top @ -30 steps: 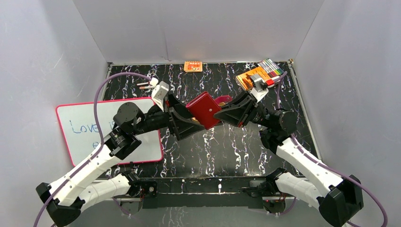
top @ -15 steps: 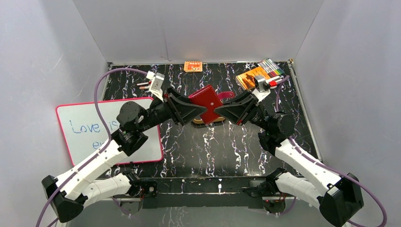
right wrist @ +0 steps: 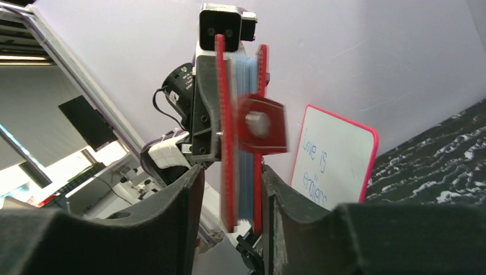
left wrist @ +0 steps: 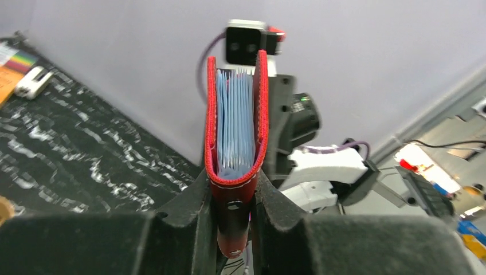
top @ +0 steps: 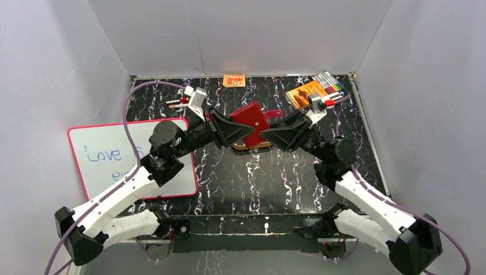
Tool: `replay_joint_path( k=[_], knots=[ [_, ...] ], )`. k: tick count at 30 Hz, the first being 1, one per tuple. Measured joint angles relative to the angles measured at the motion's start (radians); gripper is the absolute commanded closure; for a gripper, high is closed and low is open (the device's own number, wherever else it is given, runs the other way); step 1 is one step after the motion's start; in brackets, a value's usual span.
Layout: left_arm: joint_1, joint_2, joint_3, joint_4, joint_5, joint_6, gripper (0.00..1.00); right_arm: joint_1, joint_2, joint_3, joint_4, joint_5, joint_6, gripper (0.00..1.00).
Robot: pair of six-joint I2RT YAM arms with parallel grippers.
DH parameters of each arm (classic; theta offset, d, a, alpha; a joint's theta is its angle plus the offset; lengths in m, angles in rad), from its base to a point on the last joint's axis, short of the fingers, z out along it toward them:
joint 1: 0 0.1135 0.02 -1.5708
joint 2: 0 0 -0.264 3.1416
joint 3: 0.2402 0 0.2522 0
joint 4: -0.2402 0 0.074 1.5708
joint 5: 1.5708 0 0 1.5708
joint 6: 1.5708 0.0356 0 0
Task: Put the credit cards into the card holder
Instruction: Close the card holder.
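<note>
The dark red card holder (top: 250, 121) hangs folded above the middle of the table, between my two grippers. Light blue plastic sleeves (left wrist: 235, 129) stand packed between its covers, their edges showing. My left gripper (left wrist: 234, 192) is shut on the holder's folded spine (left wrist: 235, 189), one finger pressing each side. From the other end, my right gripper (right wrist: 232, 192) straddles the card holder (right wrist: 226, 143). Its jaws are open, with a gap on one side and the other finger against the cover. The snap tab (right wrist: 262, 124) sticks out, blurred. In the top view the left gripper (top: 245, 130) and right gripper (top: 265, 135) face each other.
A tan tray (top: 255, 147) lies on the black marbled table under the holder. A pink-framed whiteboard (top: 114, 154) sits at the left. An orange packet (top: 234, 80) is at the back wall. An orange booklet (top: 304, 93) and markers (top: 329, 82) are at the back right.
My left gripper has swung in and closed on the holder's spine. My right jaws have widened off the covers. The holder has shifted slightly toward the back.
</note>
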Motion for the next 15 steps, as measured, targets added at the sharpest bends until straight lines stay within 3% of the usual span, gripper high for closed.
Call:
replay_joint_path(
  k=[3, 9, 15],
  knots=[
    [-0.001, -0.015, 0.008, -0.107, -0.051, 0.027, 1.0, 0.001, -0.083, 0.018, -0.207, 0.013, -0.1, 0.4],
    [-0.005, -0.072, 0.078, -0.36, -0.159, 0.111, 1.0, 0.002, -0.208, 0.238, -0.74, 0.098, -0.365, 0.44],
    [-0.001, -0.121, 0.106, -0.544, -0.201, 0.173, 1.0, 0.002, -0.208, 0.377, -0.981, 0.157, -0.494, 0.48]
  ],
)
